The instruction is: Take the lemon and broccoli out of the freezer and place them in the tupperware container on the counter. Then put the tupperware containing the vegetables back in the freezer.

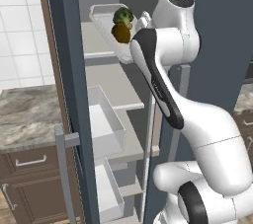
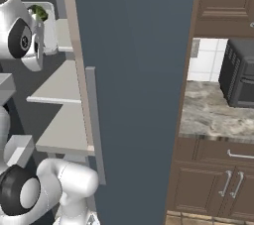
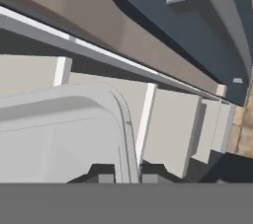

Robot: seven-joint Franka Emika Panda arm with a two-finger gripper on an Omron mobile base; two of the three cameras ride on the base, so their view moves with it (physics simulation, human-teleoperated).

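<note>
Upper centre of the left base view: the tupperware container is held tilted inside the open freezer, above a light grey shelf, with the broccoli and lemon inside it, touching. In the hand view the pincer is pinching the container's rim between its fingertips.

You get flat, even rendered light, no glare or blur. The freezer interior sits dim, soft shade under its shelves. Hand view is sharp but steeply tilted; edges look slightly jagged.
</note>
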